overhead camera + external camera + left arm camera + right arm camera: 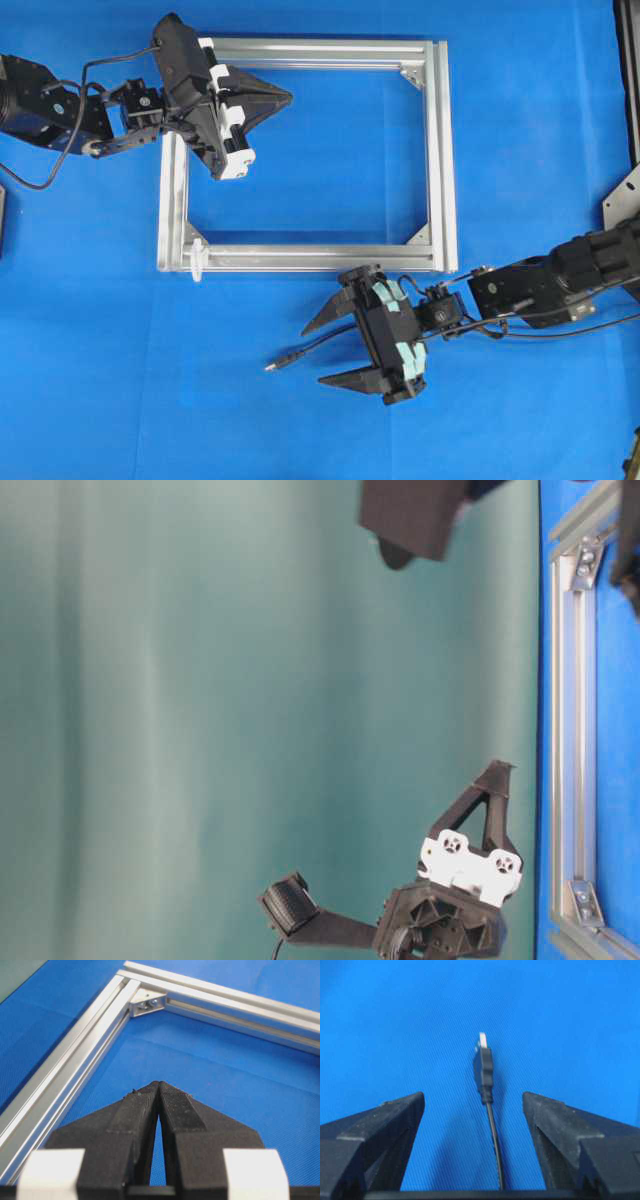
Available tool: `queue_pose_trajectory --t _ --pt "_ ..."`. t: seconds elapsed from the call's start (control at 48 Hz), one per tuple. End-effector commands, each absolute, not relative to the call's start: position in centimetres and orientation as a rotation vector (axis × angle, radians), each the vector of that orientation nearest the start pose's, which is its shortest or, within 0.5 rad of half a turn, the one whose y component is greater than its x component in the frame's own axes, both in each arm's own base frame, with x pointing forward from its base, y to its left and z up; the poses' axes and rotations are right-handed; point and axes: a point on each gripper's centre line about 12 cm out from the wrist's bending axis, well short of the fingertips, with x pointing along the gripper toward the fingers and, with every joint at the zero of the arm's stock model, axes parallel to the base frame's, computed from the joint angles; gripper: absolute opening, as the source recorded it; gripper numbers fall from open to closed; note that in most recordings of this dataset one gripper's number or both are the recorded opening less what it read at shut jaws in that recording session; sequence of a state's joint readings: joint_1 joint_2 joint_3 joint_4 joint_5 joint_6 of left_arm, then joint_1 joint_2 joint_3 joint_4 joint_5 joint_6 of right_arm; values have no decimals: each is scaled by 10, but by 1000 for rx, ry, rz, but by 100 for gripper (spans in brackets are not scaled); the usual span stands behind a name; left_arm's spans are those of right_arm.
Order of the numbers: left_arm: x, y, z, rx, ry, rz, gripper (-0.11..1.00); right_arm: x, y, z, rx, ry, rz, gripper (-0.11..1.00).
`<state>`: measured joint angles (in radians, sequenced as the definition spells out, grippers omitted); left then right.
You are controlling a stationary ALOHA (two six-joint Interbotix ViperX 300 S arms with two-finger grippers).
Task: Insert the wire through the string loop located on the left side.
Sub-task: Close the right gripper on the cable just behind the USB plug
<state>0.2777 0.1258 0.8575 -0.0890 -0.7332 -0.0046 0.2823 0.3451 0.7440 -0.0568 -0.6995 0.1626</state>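
The scene is viewed straight down from overhead, with the silver frame [305, 155] and blue mat [520, 150] taken in whole. The table-level view is turned sideways, the frame [570, 730] seen at its right edge. Close, low views are given along each wrist: frame corner [145, 1002] left, mat [395, 1020] right.

The left arm reaches in from nine o'clock in the overhead view, its gripper [283, 96] pointing toward three o'clock with the fingers [142, 1110] pressed together at the tips, holding nothing. The right arm comes in from three o'clock; its gripper [315, 352] points toward nine o'clock, fingers [395, 1115] spread wide apart.
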Motion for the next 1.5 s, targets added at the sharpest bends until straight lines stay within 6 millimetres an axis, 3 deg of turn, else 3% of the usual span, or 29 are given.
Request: queue_pose_trajectory --t 0.0,0.334,0.542,0.647,0.813,0.897,1.21,1.481 --pt "363 110 152 -93 197 340 0 393 114 81 83 395 272 80" --pt "362 110 152 -93 197 340 0 393 114 75 82 409 270 78" --pt "362 110 152 -93 198 341 0 394 114 75 80 406 272 70" --pt "362 110 152 -93 198 341 0 394 114 75 75 405 272 56" --pt "362 110 152 -92 199 340 0 394 113 75 65 410 273 12" --pt "362 110 152 -94 200 340 0 394 112 75 66 410 271 1" --pt "362 110 151 -95 206 340 0 394 112 77 66 404 274 0" --pt "361 109 150 -95 207 340 0 394 115 104 74 410 274 0"
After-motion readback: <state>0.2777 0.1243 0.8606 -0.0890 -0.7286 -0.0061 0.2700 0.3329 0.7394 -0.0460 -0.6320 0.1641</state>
